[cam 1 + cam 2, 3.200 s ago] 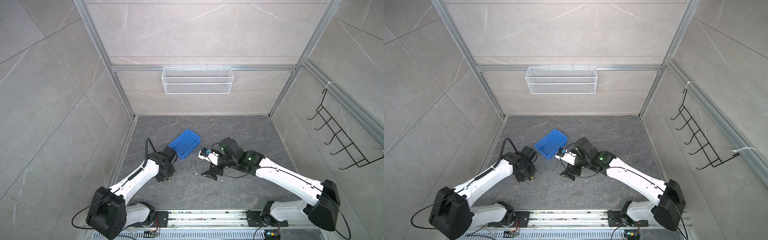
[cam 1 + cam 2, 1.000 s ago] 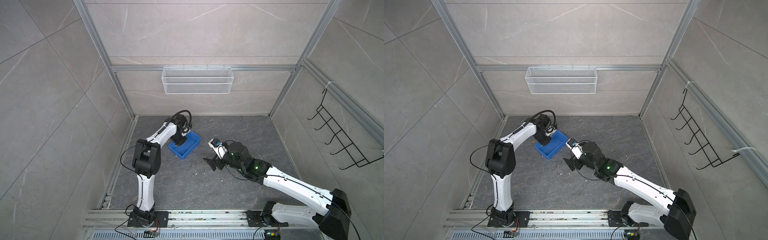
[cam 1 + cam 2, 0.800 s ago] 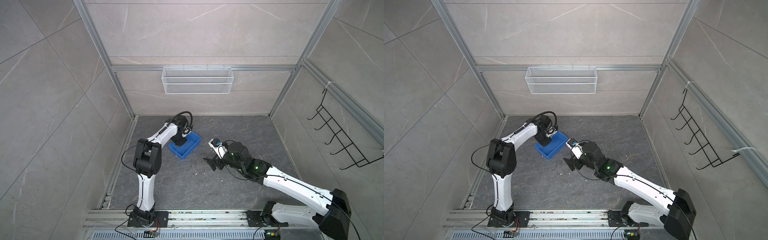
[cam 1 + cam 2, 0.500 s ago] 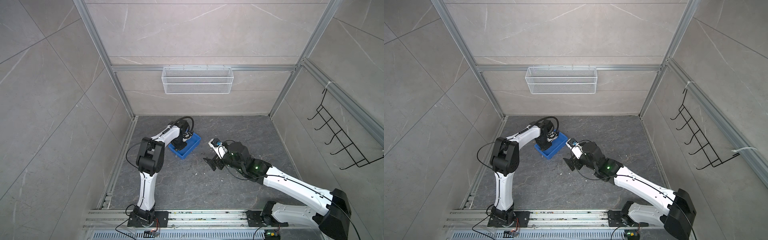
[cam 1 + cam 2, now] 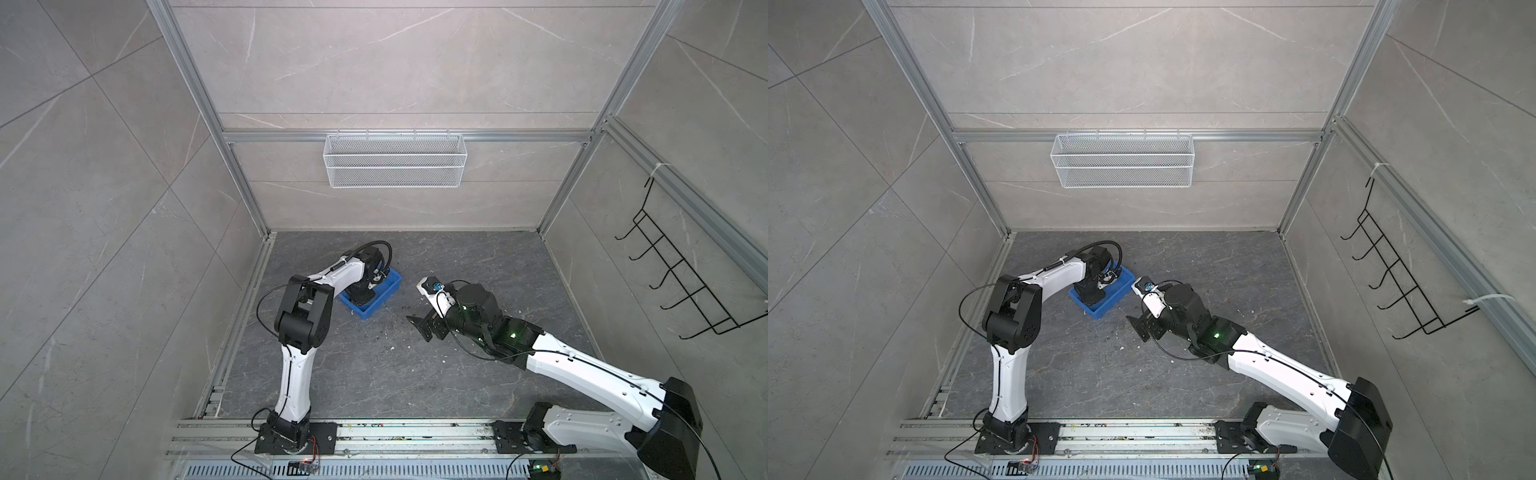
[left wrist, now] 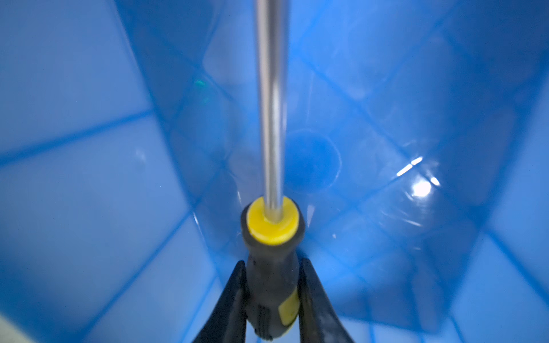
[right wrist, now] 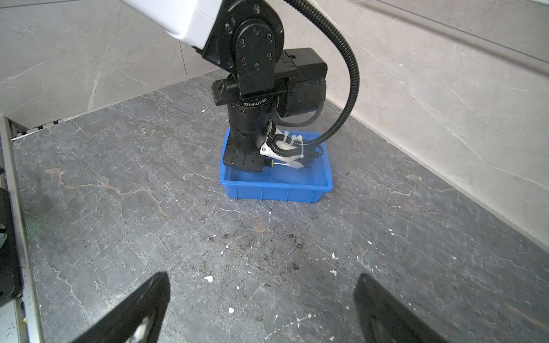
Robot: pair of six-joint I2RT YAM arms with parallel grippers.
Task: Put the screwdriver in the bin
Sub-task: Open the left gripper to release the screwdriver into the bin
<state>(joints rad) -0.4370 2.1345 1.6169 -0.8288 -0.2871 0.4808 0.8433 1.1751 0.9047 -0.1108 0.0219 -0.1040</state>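
Both top views show the left gripper [image 5: 363, 296] set down inside the bin [image 5: 390, 290], left of centre on the grey floor [image 5: 415, 374], but its own black body hides what it carries. The left wrist view shows it: the screwdriver [image 6: 271, 285] sits between the two black fingers [image 6: 231, 306]. They stand narrow and press on the handle from either side, with blue bin floor and walls all around. The right wrist view, looking in from outside, catches only a yellow speck and a thin pale shaft jutting sideways under that gripper, low between the bin's walls. I cannot tell whether it touches the bottom. The same view has the right gripper [image 7: 260, 277] at the bottom of the frame, spread wide with only floor between its fingers.

About three seconds ago the left arm lay folded low at the lower left of the top views, with its gripper outside the bin. Now it arches up and over and reaches down into it. The right arm stands as it did a second ago, and the bin lies about where it lay.

The screwdriver has a waisted black handle with a yellow patch on its side. A yellow collar rings the spot where the bright silver shaft enters. The shaft runs straight to the frame's top edge, and the tip is out of sight.
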